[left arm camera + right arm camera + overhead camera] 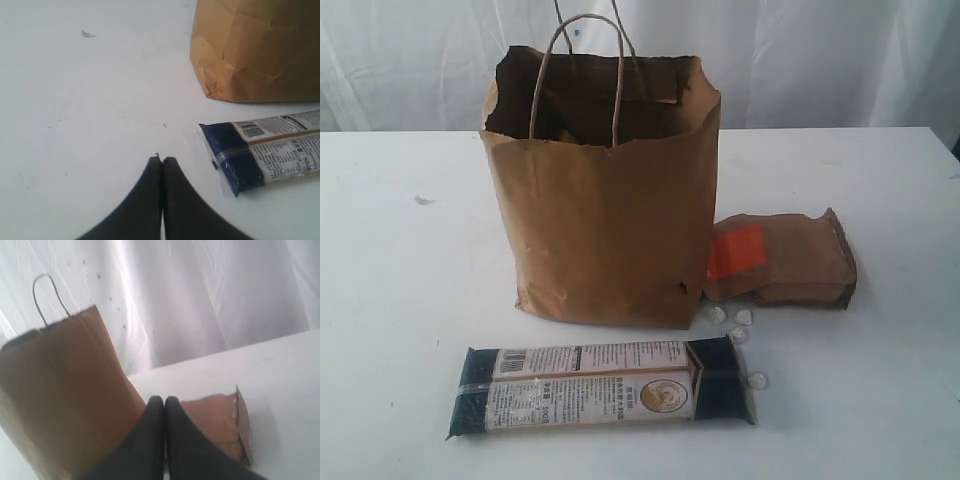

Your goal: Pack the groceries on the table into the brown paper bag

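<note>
Exterior: brown paper bag (605, 230) upright on the bench (400, 300), toward the far edge. Noodle pack (600, 388) lies flat near the near edge. Pouch (785, 262) is on the bag's right-edge side, with candies (740, 320) between pouch and pack.

Left wrist: left tool (161, 160) pinched closed, empty, near the pack's end. Pack judged light, slick, brittle; grasp mid-length.

Right wrist: right tool (164, 400) closed, empty, near the pouch, judged soft.

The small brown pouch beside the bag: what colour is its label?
Bright orange, a plain patch on the pouch; clearest in the exterior view.
</note>
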